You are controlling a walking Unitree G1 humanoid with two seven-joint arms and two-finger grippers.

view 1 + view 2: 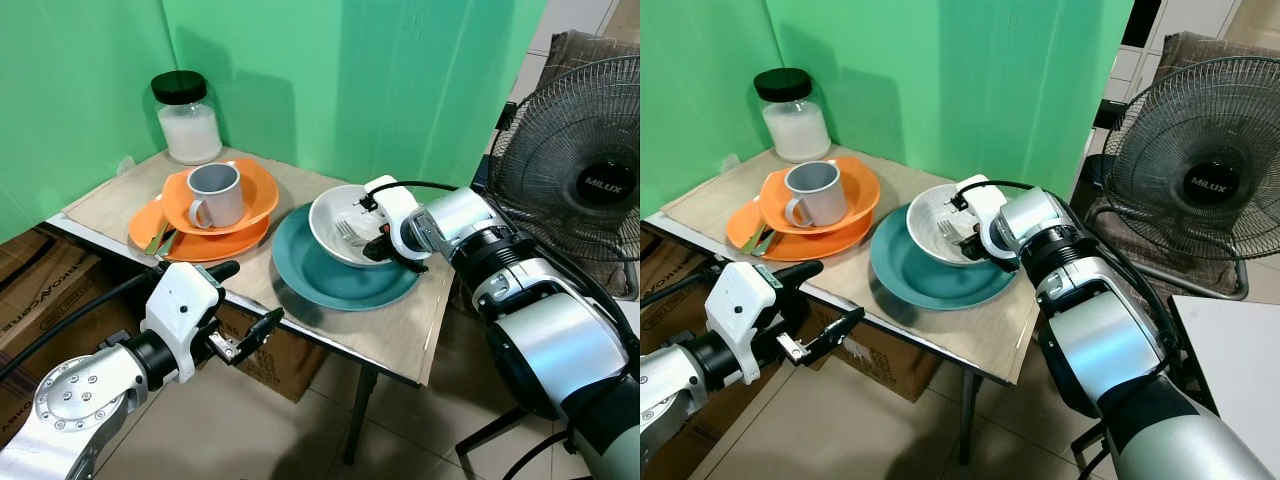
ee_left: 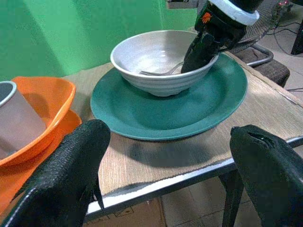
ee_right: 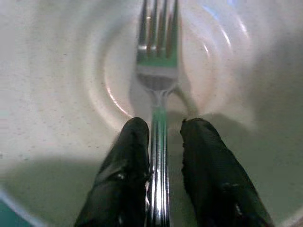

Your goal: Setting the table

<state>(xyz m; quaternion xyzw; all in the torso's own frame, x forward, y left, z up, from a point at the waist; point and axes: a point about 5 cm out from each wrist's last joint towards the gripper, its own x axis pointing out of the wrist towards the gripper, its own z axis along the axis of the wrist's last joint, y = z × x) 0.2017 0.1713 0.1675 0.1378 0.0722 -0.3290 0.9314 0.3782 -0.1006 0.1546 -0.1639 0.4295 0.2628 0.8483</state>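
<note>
A fork (image 3: 158, 80) has its handle between the open fingers of the right gripper (image 3: 163, 137), its tines lying inside the white bowl (image 1: 335, 222). The bowl is seated on a teal plate (image 1: 310, 270) — orange dishes (image 1: 255, 195) and a mug (image 1: 215, 193) are found at its 9 o'clock. The left gripper (image 1: 240, 305) is held in front of the table (image 1: 400, 335) edge, fingers spread.

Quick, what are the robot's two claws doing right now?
Left claw: open, holding nothing, in front of the table.
Right claw: open around the fork, inside the white bowl.
</note>
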